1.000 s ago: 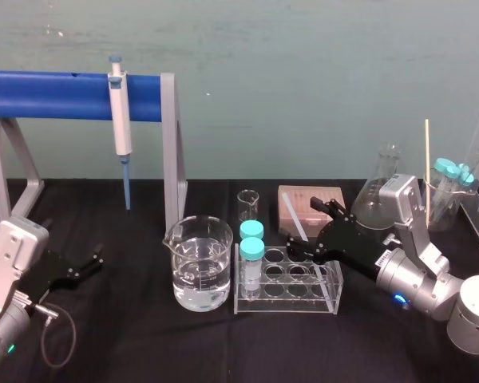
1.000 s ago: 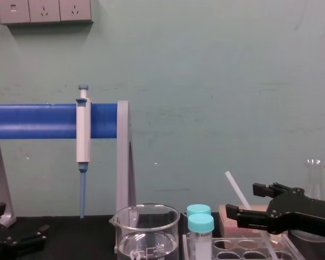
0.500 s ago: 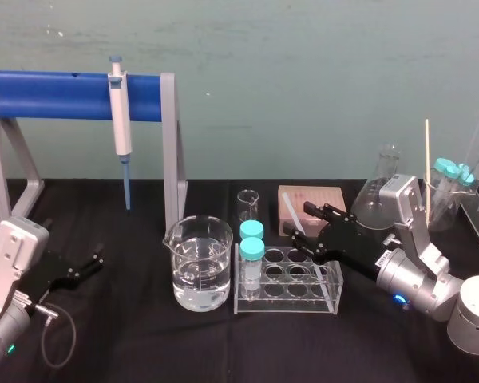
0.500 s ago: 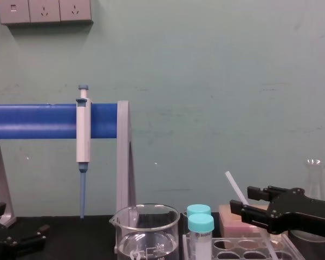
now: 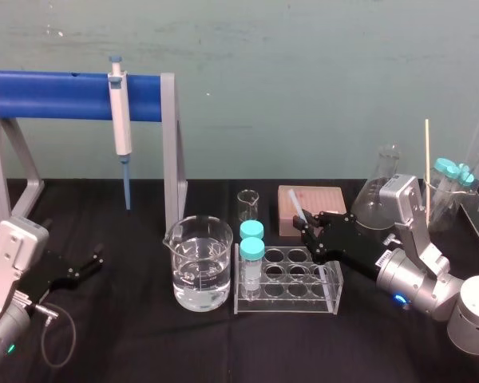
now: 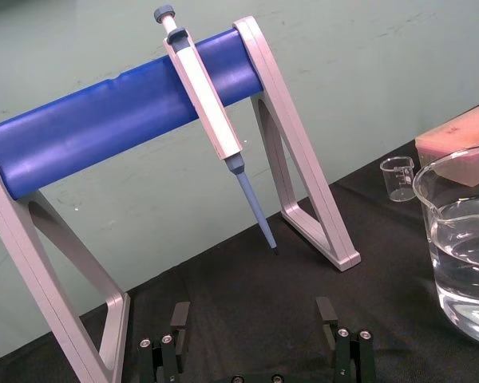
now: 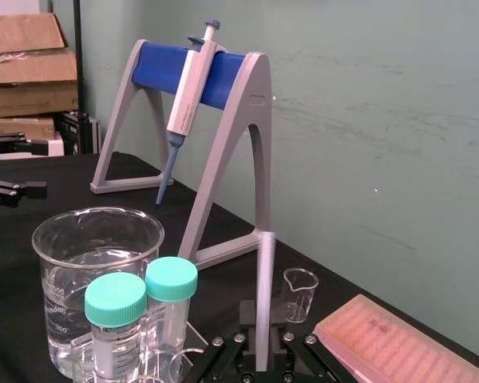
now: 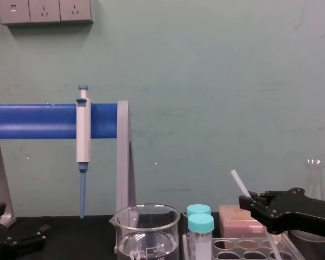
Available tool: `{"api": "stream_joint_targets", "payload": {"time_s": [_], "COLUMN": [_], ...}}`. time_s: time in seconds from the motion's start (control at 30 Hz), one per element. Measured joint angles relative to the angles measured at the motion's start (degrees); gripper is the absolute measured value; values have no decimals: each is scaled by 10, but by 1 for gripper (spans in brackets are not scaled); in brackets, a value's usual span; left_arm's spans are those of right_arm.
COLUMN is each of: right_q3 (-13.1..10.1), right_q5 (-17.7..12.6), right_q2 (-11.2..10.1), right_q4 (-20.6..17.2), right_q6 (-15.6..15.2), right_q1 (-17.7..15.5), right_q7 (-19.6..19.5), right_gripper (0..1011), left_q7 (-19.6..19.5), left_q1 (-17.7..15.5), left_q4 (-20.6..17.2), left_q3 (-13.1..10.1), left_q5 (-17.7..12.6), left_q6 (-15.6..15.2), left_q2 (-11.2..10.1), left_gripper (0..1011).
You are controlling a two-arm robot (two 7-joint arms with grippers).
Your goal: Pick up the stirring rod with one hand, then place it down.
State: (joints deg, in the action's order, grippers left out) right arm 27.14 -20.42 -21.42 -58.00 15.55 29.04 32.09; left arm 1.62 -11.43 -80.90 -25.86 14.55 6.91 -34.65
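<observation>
R gripper (image 5: 310,229) clamps stirring rod (image 5: 296,205) | tilted, top leans L | L gripper (image 5: 94,262) parked

Light is even and diffuse, from above; the wall (image 5: 303,96) is flat-lit with no hard shadow. The black cloth (image 5: 144,335) below the right claw (image 5: 308,233) swallows all shadows. There are small glints on the beaker (image 5: 199,263) rim and water, left of the claw, and fainter ones on the rack (image 5: 287,291) beside it. The rod (image 7: 263,295) in the claw reads bright white. The silver arm shell (image 5: 407,207) behind the claw is the brightest patch. A soft sheen runs along the blue bar (image 6: 104,112).
</observation>
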Motion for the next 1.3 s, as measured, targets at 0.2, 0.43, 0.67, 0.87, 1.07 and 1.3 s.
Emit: {"api": "stream_joint_targets", "payload": {"time_s": [0.2, 0.43, 0.67, 0.87, 1.07, 1.3], "right_q3": [0, -2, -35, -72, -95, -107], "right_q5": [0, 2, -15, -57, -49, 38], "right_q2": [0, 0, 3, 4, 0, -1], "right_q4": [0, -2, -39, -96, -148, -172], "right_q6": [0, 1, 18, 14, 38, 120], "right_q1": [0, -2, -21, -41, -60, -83], "right_q7": [0, -1, -8, 7, -3, -52], "right_gripper": [67, 67, 67, 67, 66, 66], "left_q7": [0, 0, 0, 0, 0, 0], "left_q1": [0, 0, 0, 0, 0, 0], "left_q4": [0, 0, 0, 0, 0, 0], "left_q3": [0, 0, 0, 0, 0, 0], "left_q5": [0, 0, 0, 0, 0, 0], "left_q6": [0, 0, 0, 0, 0, 0], "left_q2": [0, 0, 0, 0, 0, 0], "left_gripper": [1000, 1000, 1000, 1000, 1000, 1000]}}
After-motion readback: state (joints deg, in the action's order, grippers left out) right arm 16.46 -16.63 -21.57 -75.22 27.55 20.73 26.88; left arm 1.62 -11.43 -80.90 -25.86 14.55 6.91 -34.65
